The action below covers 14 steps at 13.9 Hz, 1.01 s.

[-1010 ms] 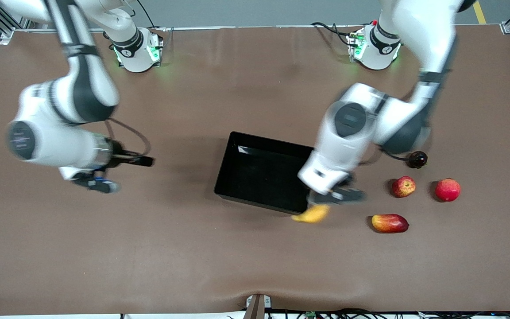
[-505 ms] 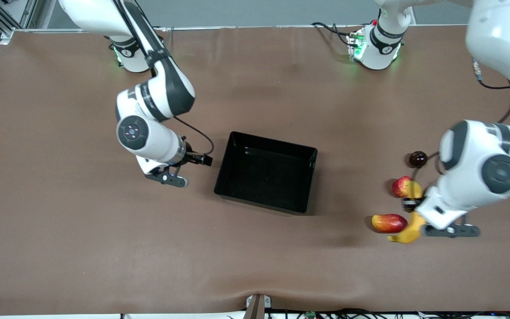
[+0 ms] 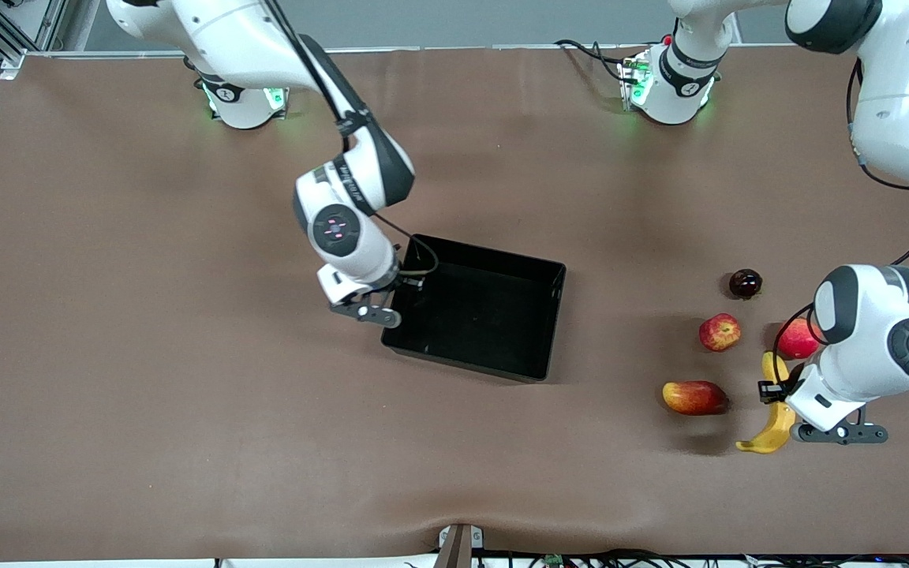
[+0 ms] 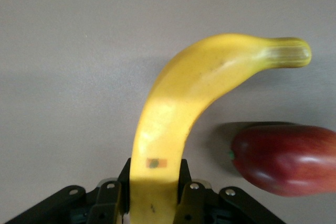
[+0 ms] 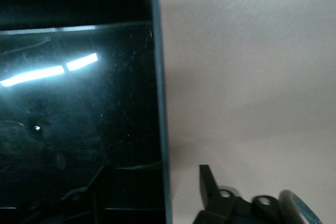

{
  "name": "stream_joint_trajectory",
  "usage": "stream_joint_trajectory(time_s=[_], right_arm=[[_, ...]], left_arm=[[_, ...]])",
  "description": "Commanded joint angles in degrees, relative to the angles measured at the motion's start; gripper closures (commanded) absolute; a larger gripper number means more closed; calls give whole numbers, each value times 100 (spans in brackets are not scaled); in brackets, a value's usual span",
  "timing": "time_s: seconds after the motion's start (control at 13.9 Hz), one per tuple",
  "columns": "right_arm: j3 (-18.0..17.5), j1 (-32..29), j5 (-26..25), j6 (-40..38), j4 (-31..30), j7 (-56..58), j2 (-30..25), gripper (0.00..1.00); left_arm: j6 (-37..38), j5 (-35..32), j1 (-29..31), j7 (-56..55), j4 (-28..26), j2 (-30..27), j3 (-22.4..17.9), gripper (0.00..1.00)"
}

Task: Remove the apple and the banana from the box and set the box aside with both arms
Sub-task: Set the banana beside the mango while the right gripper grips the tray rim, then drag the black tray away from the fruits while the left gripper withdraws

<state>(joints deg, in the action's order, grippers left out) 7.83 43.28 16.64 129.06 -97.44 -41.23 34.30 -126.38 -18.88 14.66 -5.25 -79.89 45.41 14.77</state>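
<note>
Both arms have shifted since the earlier frames: the left hand (image 3: 787,402), clamped on the banana (image 3: 772,418), has carried it clear of the box (image 3: 474,306) to the left arm's end of the worktop (image 3: 186,410), beside the mango-like fruit (image 3: 693,397). Meanwhile the right hand (image 5: 157,192) has swung in to the box's wall, its fingers spread astride the rim, one inside and one outside. The apple (image 3: 720,331) already lies outside, so the box looks empty and ready for shifting once the banana is released.
</note>
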Motion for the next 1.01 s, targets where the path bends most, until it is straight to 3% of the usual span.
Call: stream_joint_trajectory(time_s=[0.0, 0.22, 0.29, 0.36, 0.43, 0.65, 0.94], right_arm=[[87, 31, -20, -4, 58, -61, 33, 100], [104, -39, -20, -82, 76, -43, -37, 100], [122, -65, -20, -126, 76, -17, -124, 100], [122, -161, -20, -353, 93, -17, -256, 100], [130, -319, -20, -642, 128, 9, -431, 100], [131, -1083, -29, -1600, 137, 569, -1090, 100], [174, -2260, -203, -2682, 85, 1957, -1636, 100]], left_arm=[[-114, -142, 72, -99, -27, 160, 9, 100], [-114, -142, 81, -99, -27, 380, 9, 99], [-114, -142, 81, -47, -27, 424, 0, 82], [-114, -142, 81, -38, -27, 425, -52, 52], [-106, -142, 81, -64, -18, 399, -53, 2], [-45, -142, 116, -12, 17, 162, -44, 0], [570, -81, 99, 6, 52, -601, 26, 0]])
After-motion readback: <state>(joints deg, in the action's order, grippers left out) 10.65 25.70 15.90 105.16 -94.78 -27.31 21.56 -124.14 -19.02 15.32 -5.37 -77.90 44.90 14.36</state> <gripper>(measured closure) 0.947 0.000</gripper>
